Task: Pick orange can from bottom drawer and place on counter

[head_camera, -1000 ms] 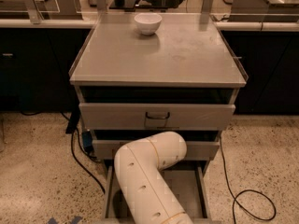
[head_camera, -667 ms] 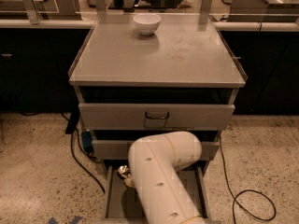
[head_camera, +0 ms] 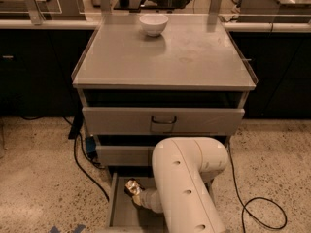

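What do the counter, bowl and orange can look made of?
The counter looks like brushed grey metal: dull, streaky sheen. The bowl: white, glossy, probably ceramic. The orange can: thin dented metal, glinting gold at the gripper in the bottom drawer.

One camera looks steeply down from above the robot's arm, facing the bench (head_camera: 194,57) front-on from close by, with the gripper (head_camera: 134,192) low in the open bottom drawer (head_camera: 120,212).

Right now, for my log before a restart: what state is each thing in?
bottom drawer: pulled open.
top drawer: shut.
middle drawer: shut.
orange can: inside the bottom drawer, left side, not yet on the counter.
white bowl: upright at the counter's back.
tool: down in the bottom drawer, right by the can.
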Tool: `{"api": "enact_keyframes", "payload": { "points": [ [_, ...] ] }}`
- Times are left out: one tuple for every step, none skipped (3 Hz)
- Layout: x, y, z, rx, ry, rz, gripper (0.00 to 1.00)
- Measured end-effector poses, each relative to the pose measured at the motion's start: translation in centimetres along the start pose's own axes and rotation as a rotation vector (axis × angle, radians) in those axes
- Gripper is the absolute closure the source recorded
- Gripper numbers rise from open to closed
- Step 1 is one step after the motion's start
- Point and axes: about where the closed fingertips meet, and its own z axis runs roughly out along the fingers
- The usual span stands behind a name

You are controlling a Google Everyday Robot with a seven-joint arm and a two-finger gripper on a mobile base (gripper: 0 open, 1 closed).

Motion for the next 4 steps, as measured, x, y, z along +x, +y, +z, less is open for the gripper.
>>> {"api": "enact_keyframes", "payload": {
  "points": [
    [0.1,0.7,-0.7,-0.025,0.002,-0.002,1.00],
    [-2.1,1.1,-4.3,-0.001,-0.061,0.022,1.00],
    [-2.7,2.2,-10.2,0.041,-0.168,0.076,1.00],
    [1.9,5.0,-17.0,0.083,-0.219,0.087,1.00]
  ]
}}
